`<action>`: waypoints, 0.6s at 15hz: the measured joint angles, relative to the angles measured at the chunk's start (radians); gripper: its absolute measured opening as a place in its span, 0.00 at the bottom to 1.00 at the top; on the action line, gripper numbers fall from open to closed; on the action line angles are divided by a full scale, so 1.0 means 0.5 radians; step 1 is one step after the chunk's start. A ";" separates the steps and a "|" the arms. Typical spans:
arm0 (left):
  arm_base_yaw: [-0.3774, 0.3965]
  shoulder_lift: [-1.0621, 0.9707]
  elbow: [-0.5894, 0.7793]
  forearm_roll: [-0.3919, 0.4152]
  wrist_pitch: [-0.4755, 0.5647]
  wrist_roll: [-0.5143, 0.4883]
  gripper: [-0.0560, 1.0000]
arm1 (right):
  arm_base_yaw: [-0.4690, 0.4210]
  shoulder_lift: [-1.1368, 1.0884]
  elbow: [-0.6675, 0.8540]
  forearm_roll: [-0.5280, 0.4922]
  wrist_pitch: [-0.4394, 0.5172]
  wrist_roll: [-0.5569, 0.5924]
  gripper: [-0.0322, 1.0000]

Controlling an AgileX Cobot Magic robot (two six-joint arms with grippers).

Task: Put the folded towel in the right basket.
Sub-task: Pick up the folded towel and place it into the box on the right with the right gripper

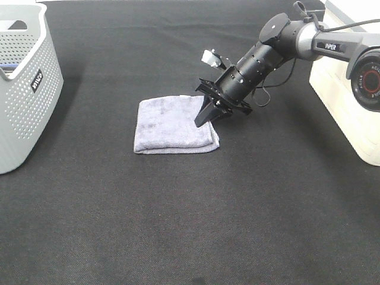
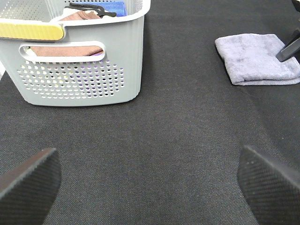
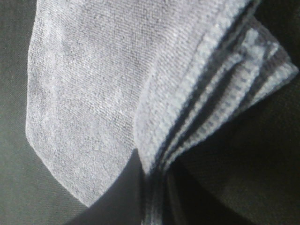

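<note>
Fingers (image 1: 205, 117) on my right arm are pinched shut on the right edge of the towel (image 1: 169, 126), which lies flat on the counter (image 1: 178, 225), well apart from the right basket (image 1: 341, 113). To do this well, I want every folded layer inside the pinch, then a straight lift before swinging over, so nothing unfolds. My forearm slants down from the right. My left fingers (image 2: 28, 183) hang spread wide above the counter.

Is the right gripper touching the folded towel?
Touching. The right wrist view shows the right gripper pinching the layered edge of the folded towel.
</note>
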 joint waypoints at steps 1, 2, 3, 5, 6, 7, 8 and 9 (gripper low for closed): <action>0.000 0.000 0.000 0.000 0.000 0.000 0.97 | 0.000 -0.026 0.000 -0.002 0.000 -0.016 0.09; 0.000 0.000 0.000 0.000 0.000 0.000 0.97 | 0.000 -0.062 0.000 -0.004 0.002 -0.020 0.09; 0.000 0.000 0.000 0.000 0.000 0.000 0.97 | 0.000 -0.116 0.000 -0.006 0.004 -0.020 0.09; 0.000 0.000 0.000 0.000 0.000 0.000 0.97 | 0.000 -0.244 -0.044 -0.060 0.050 -0.022 0.09; 0.000 0.000 0.000 0.000 0.000 0.000 0.97 | 0.000 -0.314 -0.080 -0.096 0.066 -0.022 0.09; 0.000 0.000 0.000 0.000 0.000 0.000 0.97 | 0.000 -0.314 -0.080 -0.096 0.066 -0.022 0.09; 0.000 0.000 0.000 0.000 0.000 0.000 0.97 | 0.000 -0.450 -0.138 -0.156 0.078 -0.022 0.09; 0.000 0.000 0.000 0.000 0.000 0.000 0.97 | 0.000 -0.532 -0.156 -0.206 0.082 -0.020 0.09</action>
